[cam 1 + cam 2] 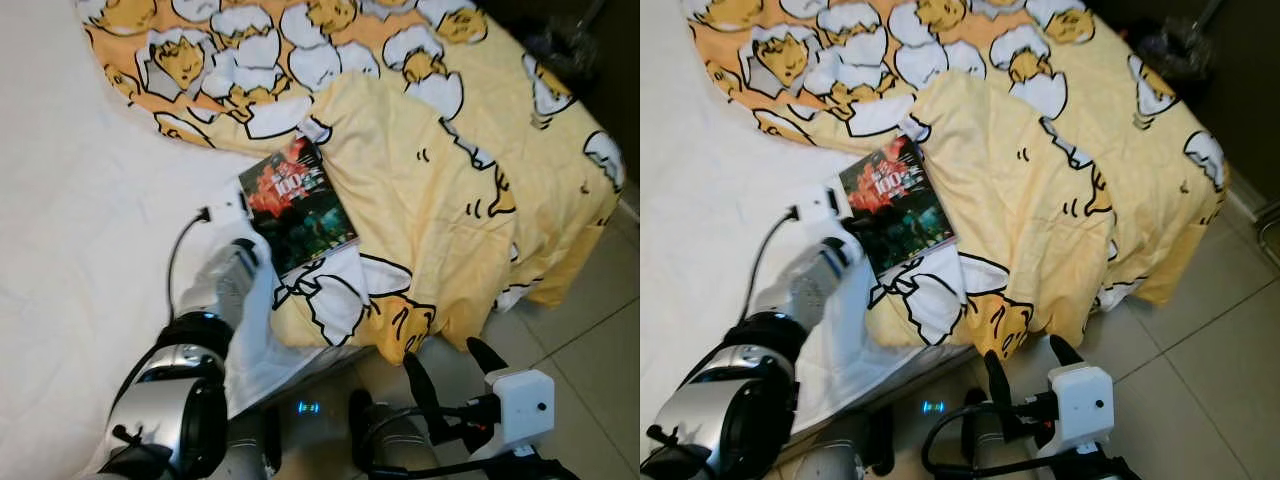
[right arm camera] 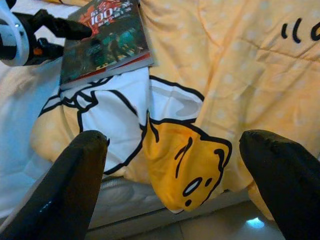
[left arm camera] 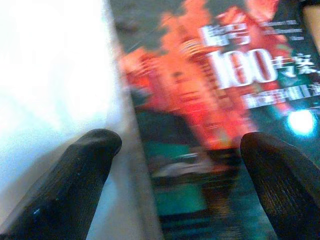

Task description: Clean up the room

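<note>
Both claws open: left claw (image 3: 177, 150) straddling magazine (image 1: 298, 205) edge; right claw (image 2: 172, 165) idle.

White bed (image 1: 70, 200) carries a yellow egg-print duvet (image 1: 450, 170) and a magazine (image 1: 298, 208)

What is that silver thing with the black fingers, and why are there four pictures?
It is a robot tidying a bedroom. Two pictures come from cameras in its head, looking down. The other two come from small cameras on its wrists, looking along the black fingers.

In front of it is a bed with a white sheet and a yellow blanket covered in cartoon eggs. A magazine with a red and dark cover lies on the bed, partly on the blanket.

The left pincer is stretched out to the magazine's edge, open, one finger over the sheet and the other over the cover. It is not holding anything yet. The right pincer waits low beside the bed, open and empty.
</note>
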